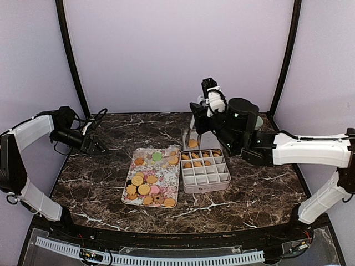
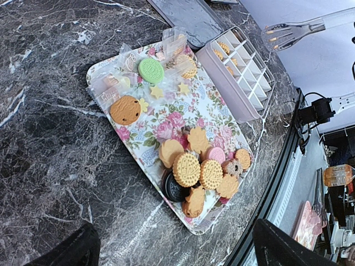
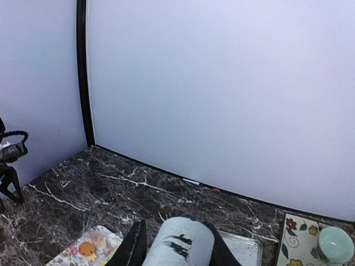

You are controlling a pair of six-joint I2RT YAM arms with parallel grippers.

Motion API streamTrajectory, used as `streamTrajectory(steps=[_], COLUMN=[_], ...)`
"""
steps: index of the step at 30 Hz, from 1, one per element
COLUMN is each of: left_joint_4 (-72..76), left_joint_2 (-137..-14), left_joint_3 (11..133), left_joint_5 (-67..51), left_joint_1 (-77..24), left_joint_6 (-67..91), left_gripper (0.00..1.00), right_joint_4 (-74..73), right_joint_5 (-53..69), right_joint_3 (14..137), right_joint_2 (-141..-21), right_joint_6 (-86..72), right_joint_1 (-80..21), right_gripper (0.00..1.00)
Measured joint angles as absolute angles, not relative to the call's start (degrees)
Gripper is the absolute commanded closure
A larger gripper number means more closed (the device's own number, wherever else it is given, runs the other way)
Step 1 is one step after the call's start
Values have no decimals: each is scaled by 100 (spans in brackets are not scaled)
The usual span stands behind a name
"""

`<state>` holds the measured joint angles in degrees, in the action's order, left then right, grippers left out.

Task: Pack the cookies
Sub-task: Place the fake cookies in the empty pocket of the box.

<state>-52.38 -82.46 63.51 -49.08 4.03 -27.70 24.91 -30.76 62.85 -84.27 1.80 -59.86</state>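
Observation:
Many cookies (image 1: 145,188), tan, pink, green and dark, lie on a floral tray (image 1: 166,180); they also show in the left wrist view (image 2: 199,172). A pale divided box (image 1: 206,176) stands right of the tray, with tan cookies (image 1: 201,159) in its back rows. My right gripper (image 1: 208,104) is shut on the pale handle (image 3: 180,244) of the tongs (image 1: 193,128), which hang over the box's back edge. Something orange shows at the tongs' tips (image 2: 282,34); I cannot tell whether it is gripped. My left gripper (image 1: 98,146) is open and empty, left of the tray; its dark fingertips (image 2: 72,249) frame the tray's near corner.
A metal lid (image 1: 186,134) lies behind the box. A floral plate with a small green bowl (image 3: 335,243) sits at the back right. Purple walls and black posts enclose the marble table (image 1: 100,183).

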Motion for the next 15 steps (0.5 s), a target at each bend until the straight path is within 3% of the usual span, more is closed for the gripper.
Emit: streamTrajectory(steps=[8,15], left_joint_4=[-5236,-5236], left_joint_2=[-8246,-8246], left_joint_3=[6351,6351], left_joint_5=[-4910,-4912], left_joint_1=[403,403], left_joint_6=[-2770,-2766], left_gripper=[2,2], right_joint_4=[1798,1629], right_joint_5=[-3465,-3605], right_joint_3=[4724,4425], right_joint_2=[-7314,-7091], right_joint_6=[25,-106], right_joint_1=[-5478,-5295], right_gripper=[90,90])
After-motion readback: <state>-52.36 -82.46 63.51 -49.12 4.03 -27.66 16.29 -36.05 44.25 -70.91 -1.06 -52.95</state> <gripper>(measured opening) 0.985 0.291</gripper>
